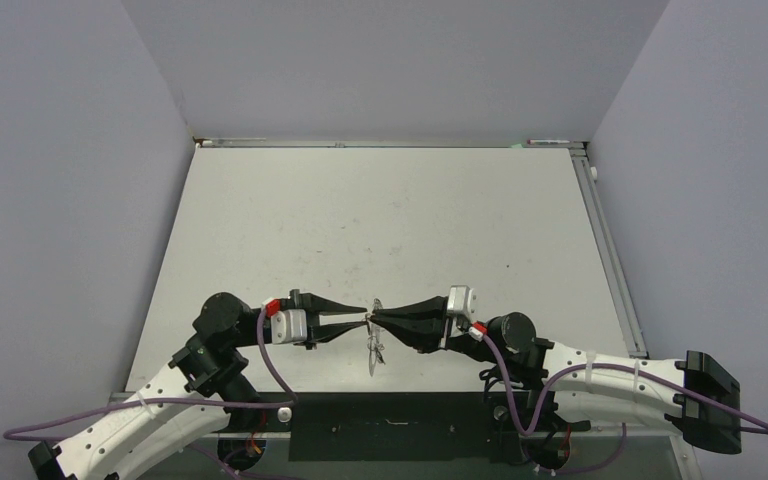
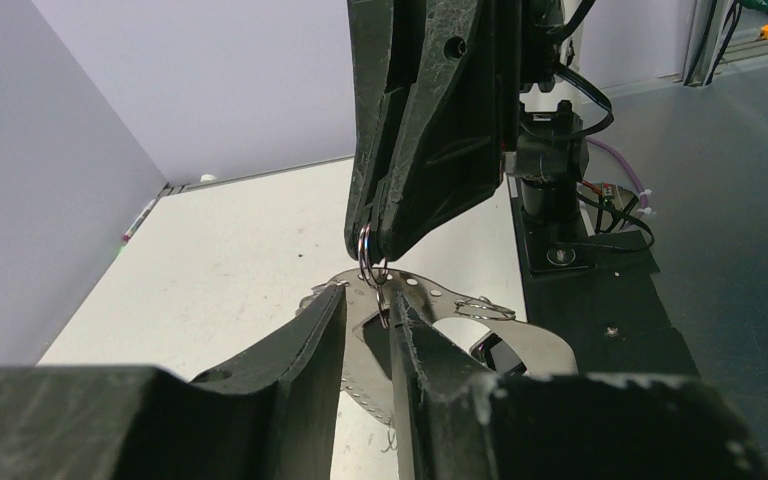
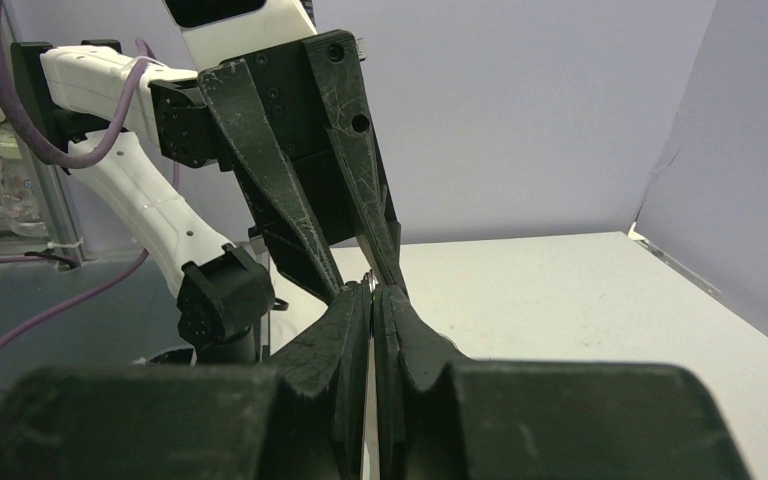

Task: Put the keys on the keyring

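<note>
The keyring [image 1: 374, 345] hangs above the table's near edge between both grippers. In the left wrist view it is a flat silvery hoop [image 2: 438, 296] with holes and small wire loops [image 2: 483, 310]. A black key head [image 2: 500, 352] shows behind it. My right gripper [image 1: 376, 317] is shut on a small wire loop [image 2: 367, 262] at the hoop's top. In the right wrist view its pads [image 3: 358, 320] are pressed together. My left gripper [image 1: 364, 317] faces it tip to tip. Its jaws stand a narrow gap apart around the hanging loop and hoop rim [image 2: 368, 296].
The white table [image 1: 380, 220] stretches away behind the grippers, walled on three sides. A black mounting plate [image 1: 390, 428] lies at the near edge under the keyring. Purple cables [image 1: 290, 385] loop beside both arms.
</note>
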Robot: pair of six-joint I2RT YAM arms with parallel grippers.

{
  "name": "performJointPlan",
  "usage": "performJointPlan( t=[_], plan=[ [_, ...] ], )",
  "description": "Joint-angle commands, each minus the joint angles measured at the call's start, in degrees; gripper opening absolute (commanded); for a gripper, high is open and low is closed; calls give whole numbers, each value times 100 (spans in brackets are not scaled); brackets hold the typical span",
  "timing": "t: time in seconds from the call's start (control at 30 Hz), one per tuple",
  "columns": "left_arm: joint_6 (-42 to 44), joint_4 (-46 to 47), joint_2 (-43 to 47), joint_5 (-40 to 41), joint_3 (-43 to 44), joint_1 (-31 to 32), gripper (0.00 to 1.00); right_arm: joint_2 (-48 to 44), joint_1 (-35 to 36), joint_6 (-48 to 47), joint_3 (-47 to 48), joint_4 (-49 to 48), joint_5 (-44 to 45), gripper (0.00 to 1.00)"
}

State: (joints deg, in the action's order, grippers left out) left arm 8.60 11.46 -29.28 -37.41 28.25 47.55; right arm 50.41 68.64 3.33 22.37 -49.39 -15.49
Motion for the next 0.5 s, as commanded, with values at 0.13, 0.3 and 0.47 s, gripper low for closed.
performJointPlan(
  t=[0.13,0.3,0.47],
  plan=[
    [1,155,-51,-29,67,-32,18,-40,-1,95,344,-462,-156,5],
    [19,137,-54,-23,84,-26,2,-6,2,136,350,-489,-182,5],
    [28,108,-78,5,93,-31,0,21,8,200,355,-643,-207,5]
  ],
)
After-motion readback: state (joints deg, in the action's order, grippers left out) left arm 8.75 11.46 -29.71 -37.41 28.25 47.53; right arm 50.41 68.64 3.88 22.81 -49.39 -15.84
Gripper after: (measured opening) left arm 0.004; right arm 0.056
